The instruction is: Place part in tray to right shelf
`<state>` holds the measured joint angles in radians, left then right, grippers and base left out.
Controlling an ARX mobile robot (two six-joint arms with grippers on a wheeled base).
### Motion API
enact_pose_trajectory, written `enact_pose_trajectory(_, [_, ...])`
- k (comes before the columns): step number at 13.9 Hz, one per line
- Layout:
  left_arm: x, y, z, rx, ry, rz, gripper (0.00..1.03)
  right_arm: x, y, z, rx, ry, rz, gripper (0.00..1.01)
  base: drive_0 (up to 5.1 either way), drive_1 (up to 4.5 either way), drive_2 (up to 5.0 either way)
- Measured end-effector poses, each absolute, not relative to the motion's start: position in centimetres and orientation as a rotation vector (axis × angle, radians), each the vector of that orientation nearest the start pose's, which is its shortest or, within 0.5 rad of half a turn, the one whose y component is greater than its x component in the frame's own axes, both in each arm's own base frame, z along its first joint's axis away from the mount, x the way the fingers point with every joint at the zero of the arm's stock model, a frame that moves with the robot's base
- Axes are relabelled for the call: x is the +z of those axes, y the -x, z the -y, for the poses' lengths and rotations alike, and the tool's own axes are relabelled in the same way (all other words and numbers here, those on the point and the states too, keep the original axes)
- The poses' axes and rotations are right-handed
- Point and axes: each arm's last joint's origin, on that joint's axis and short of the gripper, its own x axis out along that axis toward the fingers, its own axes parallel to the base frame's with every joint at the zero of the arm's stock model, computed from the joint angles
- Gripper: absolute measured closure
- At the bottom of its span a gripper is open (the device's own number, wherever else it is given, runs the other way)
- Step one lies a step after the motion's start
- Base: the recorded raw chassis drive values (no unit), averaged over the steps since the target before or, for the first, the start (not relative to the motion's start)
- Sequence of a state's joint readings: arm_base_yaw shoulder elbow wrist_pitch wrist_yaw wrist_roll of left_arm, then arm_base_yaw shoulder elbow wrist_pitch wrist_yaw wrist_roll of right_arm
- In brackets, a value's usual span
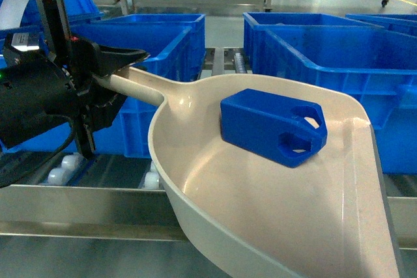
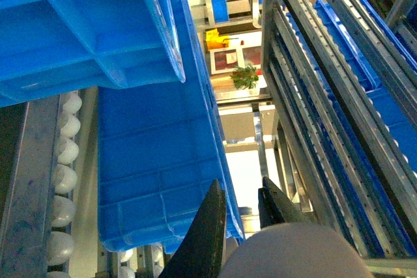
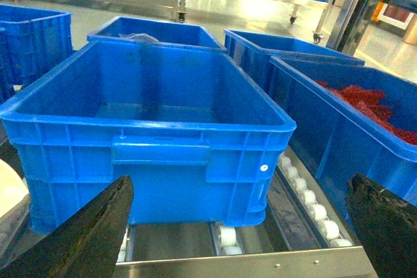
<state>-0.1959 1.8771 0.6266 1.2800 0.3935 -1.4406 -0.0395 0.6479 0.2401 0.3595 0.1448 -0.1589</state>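
Behind tray: blue crates crowd right shelf.

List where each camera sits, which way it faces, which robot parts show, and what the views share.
Head: on the robot, slanting down at the tray holding the part; left gripper clamps its handle.
Left wrist: low, facing roughly level past a crate and rollers; dark fingers show, tray handle between.
Right wrist: faces forward at a crate on the shelf; open fingers frame it.
Shared: blue crates, rollers.
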Motion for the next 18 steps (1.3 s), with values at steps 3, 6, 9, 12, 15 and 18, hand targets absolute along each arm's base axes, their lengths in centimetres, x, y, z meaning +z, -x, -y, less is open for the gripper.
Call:
enact_pose_trajectory(3, [14.44, -31.97, 7.48, -0.504, 1.393, -0.399, 0.9, 21.61, -15.42, 1.03, -0.18, 0.161, -0.063, 0.03, 0.0, 0.0, 0.0])
enact_pose_trajectory(6, [14.44, -31.97, 7.48, -0.504, 1.393, -0.399, 0.9, 21.61, -15.42, 1.03, -0.18, 0.161, -0.063, 0.03, 0.0, 0.0, 0.0])
enact_pose_trajectory(9, [14.44, -31.97, 7.48, -0.504, 1.393, -0.399, 0.9, 21.61, -15.42, 1.03, -0.18, 0.161, -0.063, 0.03, 0.0, 0.0, 0.0])
enact_pose_trajectory(12, [14.44, -31.97, 7.48, -0.504, 1.393, -0.399, 0.9, 21.61, -15.42, 1.03, -0.18, 0.161, -0.063, 0.03, 0.0, 0.0, 0.0])
enact_pose_trajectory(15, [14.44, -31.97, 7.48, -0.504, 1.393, -0.399, 0.9, 21.61, -15.42, 1.03, -0.18, 0.161, -0.063, 0.03, 0.0, 0.0, 0.0])
enact_pose_trajectory(18, [15.06, -31.57, 8.07, -0.323, 1.41, -0.261, 0.9, 21.61, -15.42, 1.02, -0.18, 0.161, -0.062, 0.03, 0.0, 0.0, 0.0])
